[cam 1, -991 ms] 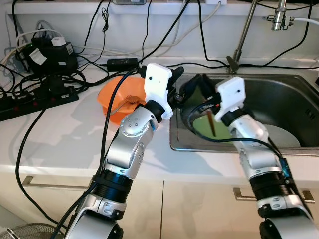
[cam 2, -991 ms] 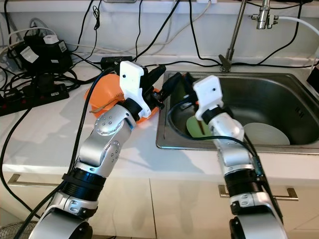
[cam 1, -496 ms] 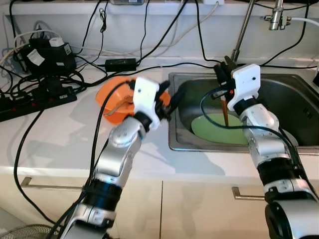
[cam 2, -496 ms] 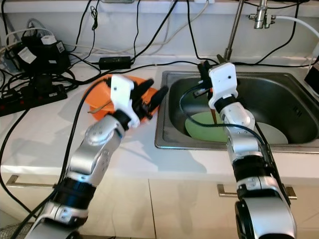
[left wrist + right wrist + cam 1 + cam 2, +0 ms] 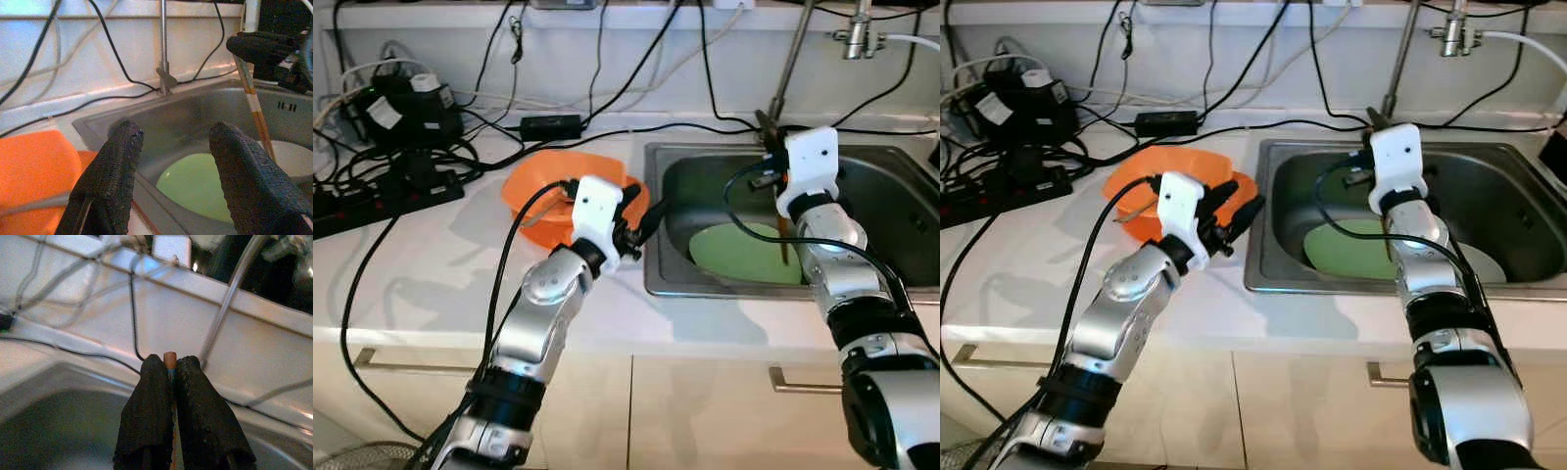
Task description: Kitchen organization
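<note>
A white countertop point(image 5: 431, 264) runs across the scene, its front edge above cabinet doors, its back edge against a white wall hung with black cables point(image 5: 607, 69). The left part of the counter is crowded at the back by a power strip point(image 5: 382, 201) and a black device point(image 5: 406, 113); the stretch nearer the front edge lies bare apart from one trailing cable. Set into the counter on the right is a steel sink point(image 5: 891, 196), its rim level with the counter, a thin tap pipe point(image 5: 791, 59) rising behind it.

In the sink basin lie a green plate point(image 5: 744, 253) flat on the bottom and a white plate point(image 5: 1489, 262) beside it, partly under the right arm.

An orange bowl point(image 5: 533, 186) sits on the counter just left of the sink rim.

The left gripper point(image 5: 636, 220) hovers over the counter at the sink's left rim, just beside the bowl, its two fingers point(image 5: 115, 171) spread apart with nothing between them.

The right gripper point(image 5: 168, 382) is above the sink near the tap base, fingers pressed together on a brown chopstick point(image 5: 254, 107), which hangs nearly upright with its lower end down at the green plate's edge.
</note>
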Motion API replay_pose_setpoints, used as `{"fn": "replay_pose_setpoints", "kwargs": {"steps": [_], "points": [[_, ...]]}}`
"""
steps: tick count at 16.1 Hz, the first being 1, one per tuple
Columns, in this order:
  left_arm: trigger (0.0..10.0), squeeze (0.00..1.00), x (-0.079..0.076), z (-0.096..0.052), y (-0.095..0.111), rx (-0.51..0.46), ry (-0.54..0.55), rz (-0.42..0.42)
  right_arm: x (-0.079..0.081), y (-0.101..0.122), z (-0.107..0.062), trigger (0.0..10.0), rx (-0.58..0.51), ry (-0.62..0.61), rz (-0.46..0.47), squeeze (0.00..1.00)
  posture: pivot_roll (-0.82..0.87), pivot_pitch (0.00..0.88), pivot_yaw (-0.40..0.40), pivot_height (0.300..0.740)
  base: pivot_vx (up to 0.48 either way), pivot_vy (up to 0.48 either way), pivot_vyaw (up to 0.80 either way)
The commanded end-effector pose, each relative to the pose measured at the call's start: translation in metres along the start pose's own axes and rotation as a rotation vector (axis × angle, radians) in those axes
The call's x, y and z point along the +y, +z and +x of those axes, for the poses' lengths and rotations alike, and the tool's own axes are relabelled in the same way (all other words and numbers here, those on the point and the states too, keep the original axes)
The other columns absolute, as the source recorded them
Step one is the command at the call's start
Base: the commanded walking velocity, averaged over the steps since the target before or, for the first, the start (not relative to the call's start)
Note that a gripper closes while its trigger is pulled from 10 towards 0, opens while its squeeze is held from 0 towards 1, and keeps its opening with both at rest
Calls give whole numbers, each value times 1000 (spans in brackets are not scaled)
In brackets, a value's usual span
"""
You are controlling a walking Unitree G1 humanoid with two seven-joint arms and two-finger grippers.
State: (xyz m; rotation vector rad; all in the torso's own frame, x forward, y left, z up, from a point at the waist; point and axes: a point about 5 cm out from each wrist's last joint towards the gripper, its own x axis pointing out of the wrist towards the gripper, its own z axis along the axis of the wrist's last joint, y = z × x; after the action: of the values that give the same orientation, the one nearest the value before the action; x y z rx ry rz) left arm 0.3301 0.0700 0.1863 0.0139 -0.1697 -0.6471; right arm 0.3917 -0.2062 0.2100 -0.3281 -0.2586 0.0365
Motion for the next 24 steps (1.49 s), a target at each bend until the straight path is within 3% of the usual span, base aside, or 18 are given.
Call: {"fn": "replay_pose_setpoints", "kwargs": {"steps": [1, 7, 15, 16, 24], "points": [[10000, 0, -3, -2, 2, 10, -23, 19, -7, 1, 3, 10000, 18, -28, -7, 0, -1, 0, 16, 740, 0, 0, 0], [10000, 0, -6, -10, -5, 72, -36, 40, -6, -7, 5, 10000, 76, -23, 17, 0, 32, 0, -14, 740, 0, 0, 0], [10000, 0, -7, -11, -3, 91, -34, 42, 6, -23, 0, 10000, 153, -18, 77, 0, 41, 0, -13, 740, 0, 0, 0], [10000, 0, -5, -11, -3, 93, -32, 44, 6, -23, 0, 10000, 149, -20, 86, 1000, 40, 0, -9, 740, 0, 0, 0], [10000, 0, -4, -10, 0, 94, -39, 54, 8, -24, -1, 10000, 150, -33, 103, 1000, 43, 0, -2, 740, 0, 0, 0]]}}
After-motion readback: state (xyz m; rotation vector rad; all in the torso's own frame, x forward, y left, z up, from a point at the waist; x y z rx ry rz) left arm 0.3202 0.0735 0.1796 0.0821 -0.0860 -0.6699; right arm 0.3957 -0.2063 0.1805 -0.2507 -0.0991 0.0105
